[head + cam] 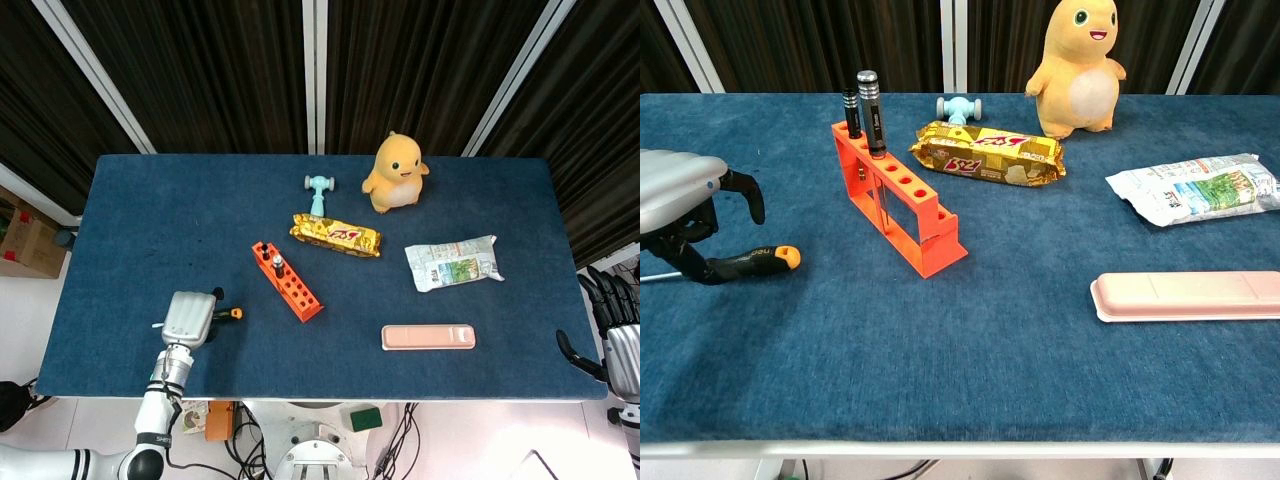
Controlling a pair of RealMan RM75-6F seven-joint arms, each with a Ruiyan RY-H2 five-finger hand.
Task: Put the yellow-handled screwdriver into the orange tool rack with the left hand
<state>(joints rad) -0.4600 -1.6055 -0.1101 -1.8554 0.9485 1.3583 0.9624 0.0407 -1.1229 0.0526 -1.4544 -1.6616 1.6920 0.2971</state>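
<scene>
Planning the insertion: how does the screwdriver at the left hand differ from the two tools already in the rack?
The screwdriver lies flat on the table; the racked tools stand upright in the orange rack. Its handle end is yellow-orange; theirs look dark and silver. All have dark grips.

On the blue counter (150, 220): a plush toy (395, 173) at one o'clock, snack bar (336, 236) centre, teal hammer (319, 190), packet (453, 263), pink case (428, 337) at five.

Screwdriver (758, 260) under left hand (680, 205), left of tool rack (898, 200); snack bar (986, 152) behind rack.
</scene>
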